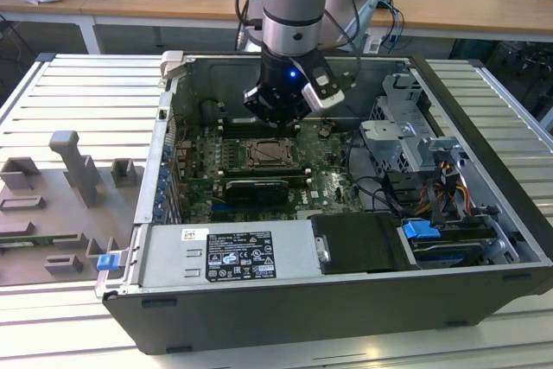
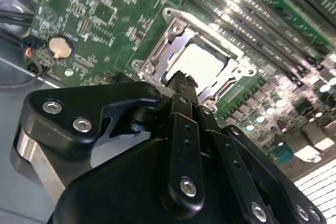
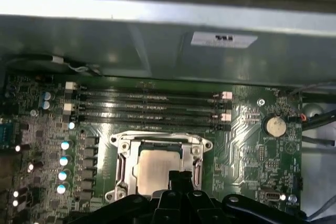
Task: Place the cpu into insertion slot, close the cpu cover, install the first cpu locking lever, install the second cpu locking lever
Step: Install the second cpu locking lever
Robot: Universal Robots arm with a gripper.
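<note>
1. The black-fingered tool [image 2: 181,80] hangs inside the open grey computer case [image 1: 484,105], just over the socket at the exterior view's centre; its fingers look pressed together, grasping nothing.
2. The pale silver-beige square cpu [image 3: 157,169] already sits in the silver-rimmed insertion slot [image 3: 122,163] on the green motherboard [image 3: 247,129].
3. The square silver cpu cover [image 2: 173,38] appears to lie down around the chip.
4. I judge the lever steps are in hand; they call for a careful, low push.

Open top: case [image 1: 484,213] uncovered, access from above | Over insertion slot [image 3: 157,169]: end effector [image 3: 181,178] occupies the space | Flanks: memory slots [image 3: 147,106] beside socket; drive cage [image 1: 406,140] and cables [image 1: 380,192] toward exterior view's right
</note>
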